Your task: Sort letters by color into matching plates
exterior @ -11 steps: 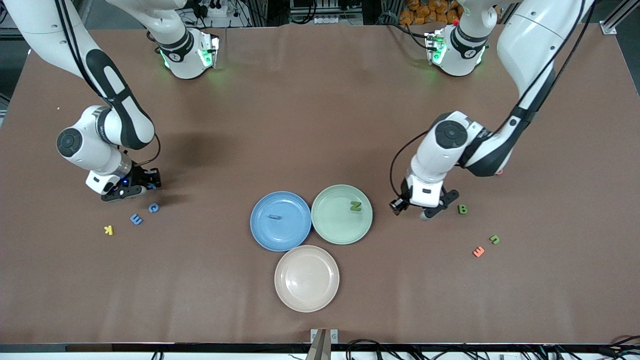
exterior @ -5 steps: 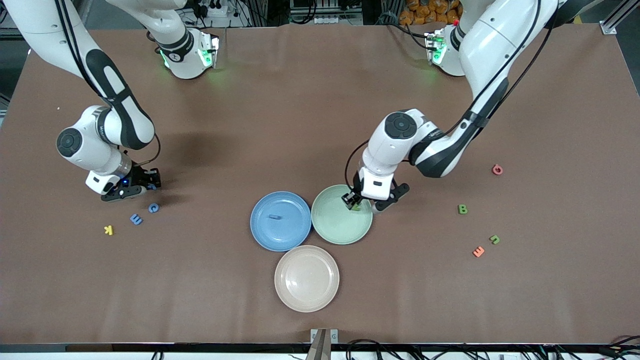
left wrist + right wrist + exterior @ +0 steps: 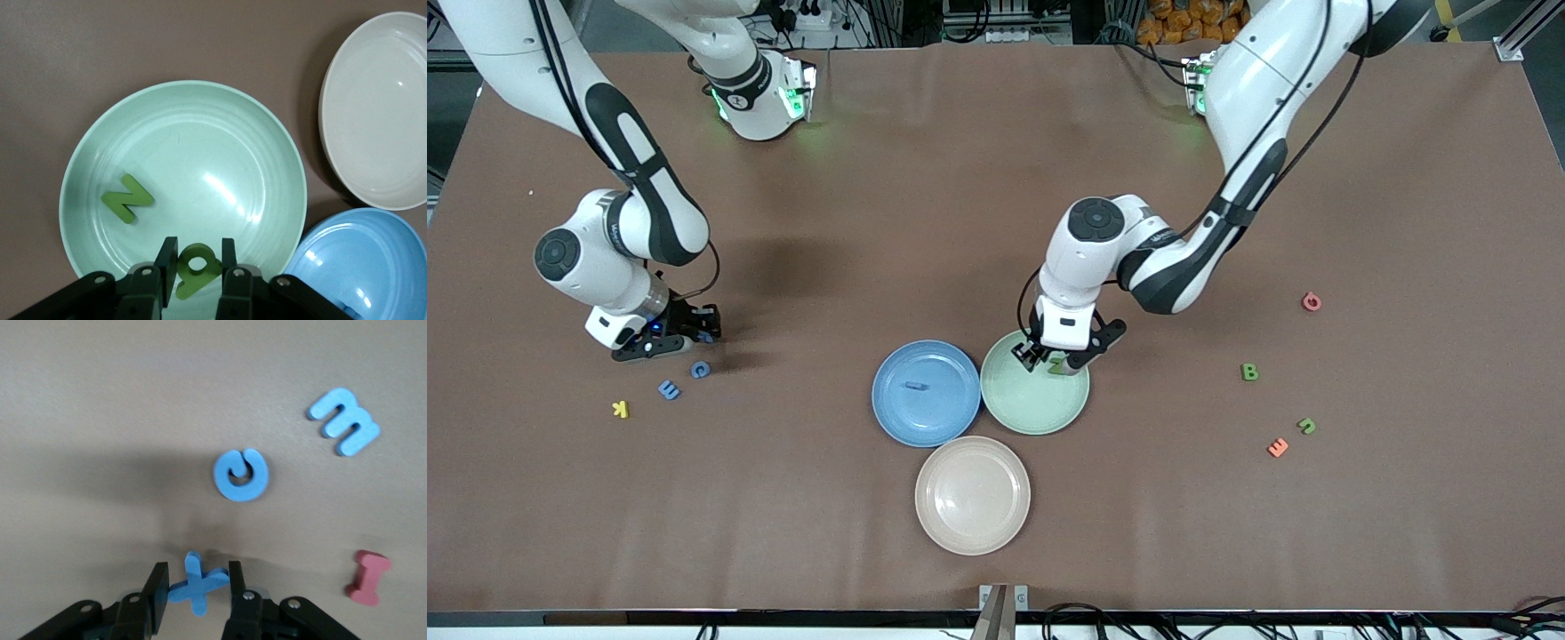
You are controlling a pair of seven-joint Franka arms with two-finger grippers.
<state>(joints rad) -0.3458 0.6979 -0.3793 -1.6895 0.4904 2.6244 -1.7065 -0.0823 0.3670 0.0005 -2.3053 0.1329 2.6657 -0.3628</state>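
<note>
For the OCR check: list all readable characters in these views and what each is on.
"N": green letter in the pale green plate.
"B": green letter on the table.
"K": yellow letter.
"E": orange letter.
"X": blue letter between the right gripper's fingers.
No printed labels readable.

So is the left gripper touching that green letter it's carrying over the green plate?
Touching. In the left wrist view the left gripper pinches a green letter between both fingers, over the pale green plate.
</note>
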